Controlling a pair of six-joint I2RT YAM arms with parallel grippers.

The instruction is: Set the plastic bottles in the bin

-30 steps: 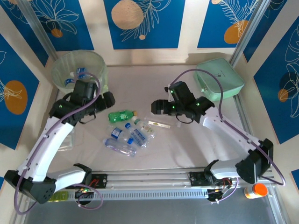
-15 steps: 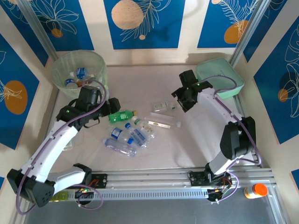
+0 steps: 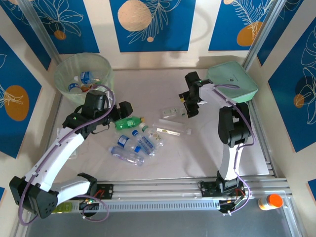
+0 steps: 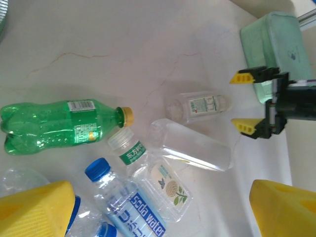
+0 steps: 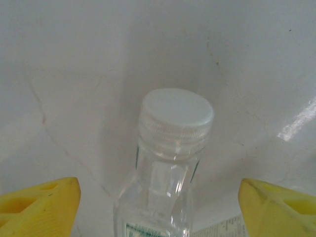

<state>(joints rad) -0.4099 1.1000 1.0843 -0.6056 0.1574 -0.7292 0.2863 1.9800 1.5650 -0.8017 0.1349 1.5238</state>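
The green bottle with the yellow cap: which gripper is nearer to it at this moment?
Left. The left gripper is close beside the green bottle; the right gripper is farther right, facing the small clear bottle.

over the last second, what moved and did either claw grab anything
The right claw came down near the middle, shifting slightly right. It is open, beside the small clear bottle. The left claw slid right toward the green bottle, open and empty. Nothing was grasped or let go that I can see. The bottle cluster and the bin stayed put.
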